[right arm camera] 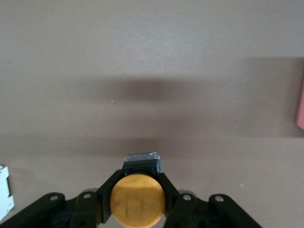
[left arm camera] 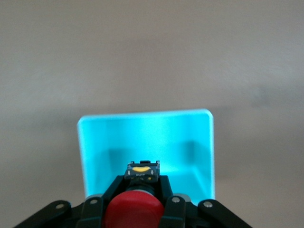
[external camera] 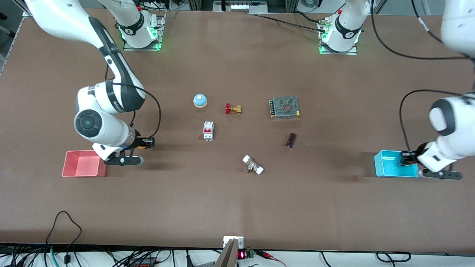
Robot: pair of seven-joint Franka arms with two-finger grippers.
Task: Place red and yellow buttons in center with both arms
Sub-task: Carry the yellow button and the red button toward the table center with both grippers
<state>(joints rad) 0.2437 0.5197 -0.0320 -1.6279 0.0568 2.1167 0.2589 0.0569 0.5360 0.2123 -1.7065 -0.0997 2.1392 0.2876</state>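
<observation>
My left gripper point(external camera: 406, 159) is over the cyan bin point(external camera: 387, 168) and is shut on the red button point(left arm camera: 133, 210). The red cap faces the wrist camera, and the black body point(left arm camera: 142, 171) sticks out between the fingers over the bin's inside point(left arm camera: 142, 137). My right gripper point(external camera: 146, 142) is over bare tabletop beside the pink bin point(external camera: 83, 163), toward the table's middle. It is shut on the yellow button point(right arm camera: 137, 199), whose orange cap also shows in the front view point(external camera: 142, 147). The center point(external camera: 237, 142) is bare brown tabletop.
Around the middle lie a blue dome bell point(external camera: 200, 100), a brass valve with red handle point(external camera: 233, 109), a mesh-topped power supply point(external camera: 284, 106), a white circuit breaker point(external camera: 208, 131), a dark cylinder point(external camera: 290, 140) and a white-ended fitting point(external camera: 253, 165).
</observation>
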